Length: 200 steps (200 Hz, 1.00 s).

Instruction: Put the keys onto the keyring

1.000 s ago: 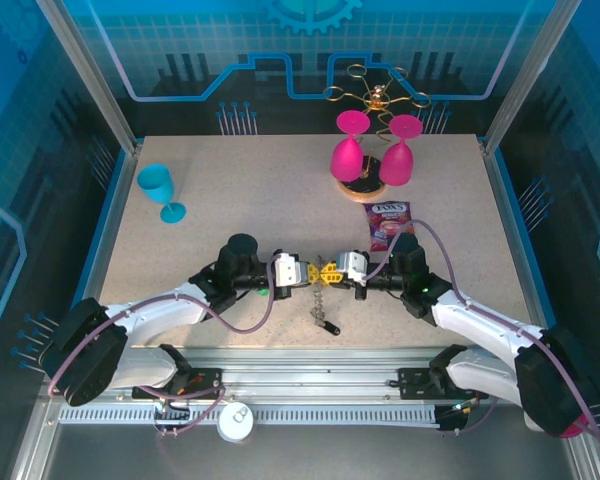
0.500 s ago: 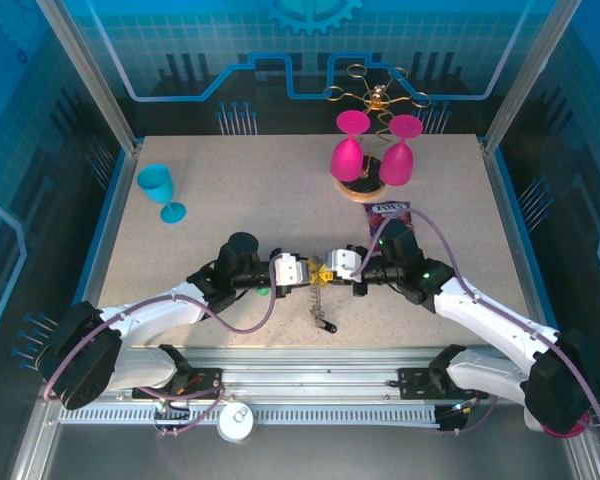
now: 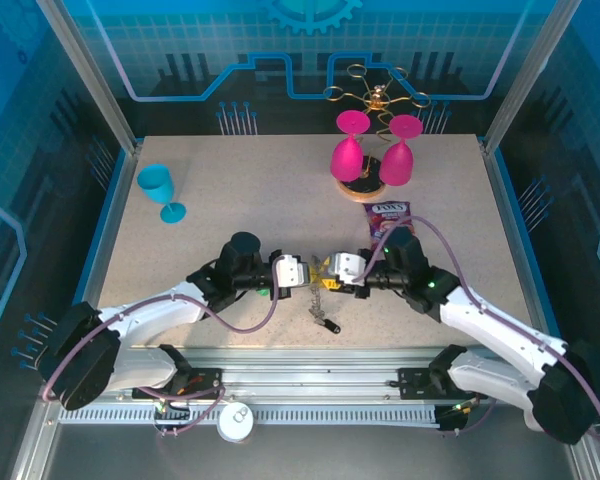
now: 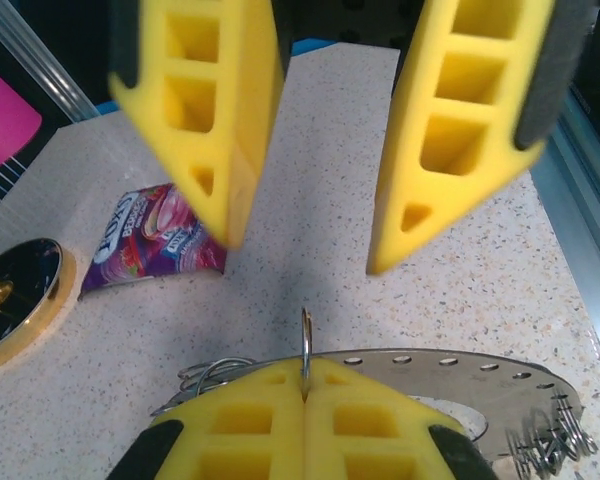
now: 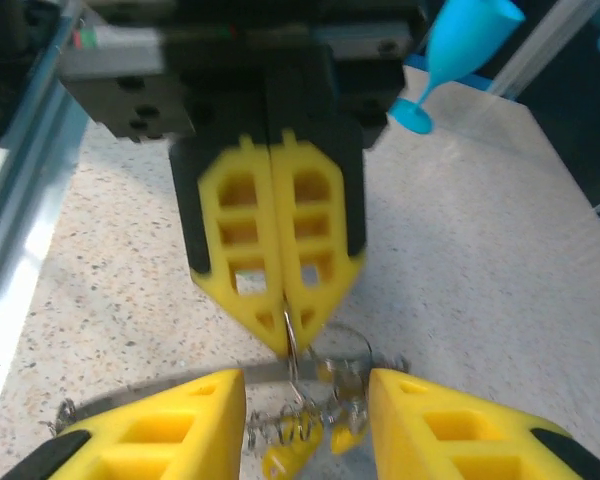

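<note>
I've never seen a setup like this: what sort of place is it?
Probably a robot test cell: two arms mounted at a speckled table, an aluminium frame around it, and blue circuit-pattern walls.

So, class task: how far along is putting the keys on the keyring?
Done: nothing clearly; yellow keys dangle by the keyring, attachment unclear. In hand: the left fingers pinch a wire loop upright, while the right fingers stand open facing it. Left: threading keys on.
</note>
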Each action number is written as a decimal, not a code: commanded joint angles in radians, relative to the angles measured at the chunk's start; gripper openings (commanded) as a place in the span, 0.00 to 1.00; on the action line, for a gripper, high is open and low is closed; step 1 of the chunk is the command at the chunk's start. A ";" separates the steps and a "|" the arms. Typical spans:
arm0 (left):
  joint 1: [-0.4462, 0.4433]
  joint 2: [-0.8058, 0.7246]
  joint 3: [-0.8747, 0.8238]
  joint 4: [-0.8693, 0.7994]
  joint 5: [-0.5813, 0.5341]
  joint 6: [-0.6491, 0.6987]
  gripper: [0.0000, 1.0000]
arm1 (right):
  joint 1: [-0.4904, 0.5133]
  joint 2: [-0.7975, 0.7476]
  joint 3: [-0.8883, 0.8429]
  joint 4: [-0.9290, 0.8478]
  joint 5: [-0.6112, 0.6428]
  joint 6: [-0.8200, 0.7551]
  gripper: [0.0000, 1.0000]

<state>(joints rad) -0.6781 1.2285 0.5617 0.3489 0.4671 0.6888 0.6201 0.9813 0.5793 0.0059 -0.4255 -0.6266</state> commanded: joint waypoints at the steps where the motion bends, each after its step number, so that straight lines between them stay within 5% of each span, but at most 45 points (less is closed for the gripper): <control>1: -0.003 -0.047 -0.037 0.125 0.028 0.036 0.00 | -0.019 -0.032 -0.075 0.184 -0.003 0.030 0.38; 160: -0.020 -0.041 -0.045 0.160 0.043 0.080 0.00 | 0.033 0.075 -0.065 0.259 -0.100 -0.007 0.20; 200: -0.020 -0.041 -0.038 0.139 0.031 0.067 0.00 | 0.036 0.078 -0.051 0.258 -0.096 -0.011 0.00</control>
<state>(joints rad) -0.6910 1.1992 0.5167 0.4423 0.4675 0.7650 0.6388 1.0534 0.5030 0.2424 -0.4995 -0.6342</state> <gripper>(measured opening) 0.049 0.064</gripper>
